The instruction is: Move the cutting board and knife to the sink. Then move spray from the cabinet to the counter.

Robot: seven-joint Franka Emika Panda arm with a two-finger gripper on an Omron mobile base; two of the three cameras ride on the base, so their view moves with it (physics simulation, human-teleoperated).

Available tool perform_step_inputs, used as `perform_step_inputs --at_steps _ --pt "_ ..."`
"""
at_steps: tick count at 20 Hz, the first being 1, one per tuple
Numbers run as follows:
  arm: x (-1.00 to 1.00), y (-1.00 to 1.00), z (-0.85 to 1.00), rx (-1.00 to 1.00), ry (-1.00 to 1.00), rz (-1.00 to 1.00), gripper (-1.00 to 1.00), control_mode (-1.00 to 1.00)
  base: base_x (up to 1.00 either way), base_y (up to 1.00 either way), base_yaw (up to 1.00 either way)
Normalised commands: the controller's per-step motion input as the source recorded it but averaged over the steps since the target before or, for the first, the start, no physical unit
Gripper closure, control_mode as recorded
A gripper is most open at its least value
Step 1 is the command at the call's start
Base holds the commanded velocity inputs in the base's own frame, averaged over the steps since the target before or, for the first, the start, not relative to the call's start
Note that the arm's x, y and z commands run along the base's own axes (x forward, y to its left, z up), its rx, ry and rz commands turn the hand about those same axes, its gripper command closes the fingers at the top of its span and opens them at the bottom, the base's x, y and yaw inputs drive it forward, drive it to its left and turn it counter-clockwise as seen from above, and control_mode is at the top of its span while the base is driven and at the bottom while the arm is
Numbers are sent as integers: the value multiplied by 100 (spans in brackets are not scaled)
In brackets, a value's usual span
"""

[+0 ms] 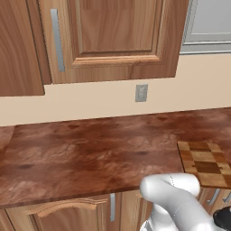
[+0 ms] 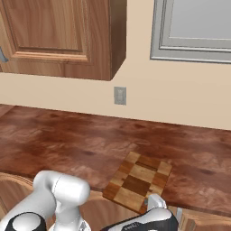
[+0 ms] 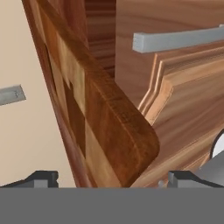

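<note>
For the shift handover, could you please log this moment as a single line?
phase: reaching cutting board | board: on counter, near end overhanging front edge | hand: fingertips straddle board's corner, not closed | knife, sink: unseen

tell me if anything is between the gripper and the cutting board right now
Nothing visible is. In the hand view the cutting board edge sits right between the gripper fingertips, with no object between them. The board overhangs the counter front edge.

Reddish-brown glossy countertop point(image 1: 90, 153) is running wall to wall beneath the upper cabinets. Checkered cutting board point(image 2: 138, 181) is lying flat on it at the front edge, one corner overhanging slightly. Mottled grain is showing across the surrounding surface.
</note>
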Motion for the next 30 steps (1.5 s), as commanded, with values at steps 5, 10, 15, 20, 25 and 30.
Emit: perform_step_inputs --at_steps 5,10,15,20,25,30 --pt "11 0 -9 0 0 -1 -100 -100 0 0 0" --pt "0 0 -15 0 0 0 -100 -100 0 0 0" --pt "0 0 -7 0 0 -1 -100 -100 0 0 0" --pt "0 0 -2 0 0 -3 -100 -100 0 0 0" --pt "0 0 0 0 0 -5 -100 -100 0 0 0" --pt "4 0 0 0 0 -4 100 -100 0 0 0"
